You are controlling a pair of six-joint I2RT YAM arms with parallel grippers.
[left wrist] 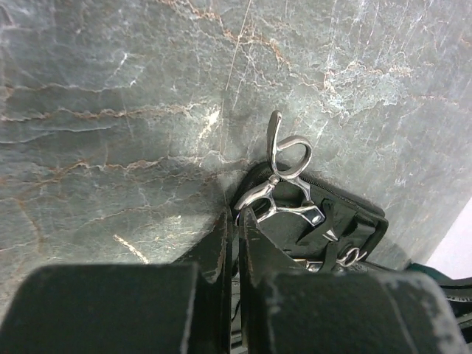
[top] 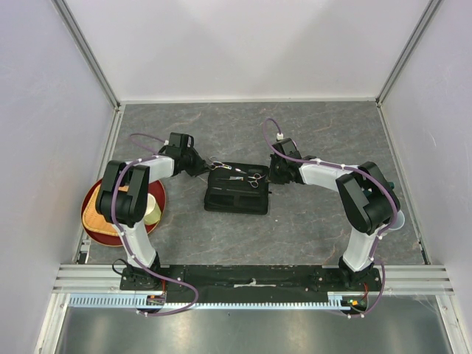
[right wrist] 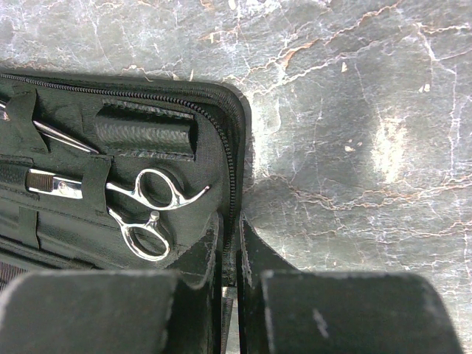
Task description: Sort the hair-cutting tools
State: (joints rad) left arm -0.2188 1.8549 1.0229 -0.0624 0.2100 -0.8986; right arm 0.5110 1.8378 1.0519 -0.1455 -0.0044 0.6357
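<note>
Overhead, the open black case [top: 236, 200] lies mid-table, with the left gripper [top: 200, 169] and right gripper [top: 273, 177] each at a far corner. The overhanging scissors [top: 220, 166] poke past the far-left corner, and the strapped scissors [top: 255, 179] lie inside.

From the left wrist, the jaws sit pressed almost together on the case rim, with the overhanging scissors [left wrist: 284, 184] just beyond.

From the right wrist, the jaws pinch the zipper edge beside the strapped scissors [right wrist: 147, 210].

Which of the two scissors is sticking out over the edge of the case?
The scissors at the far left corner of the case: their finger rings poke out past the rim. The other scissors lie wholly inside, tucked under a strap.
</note>
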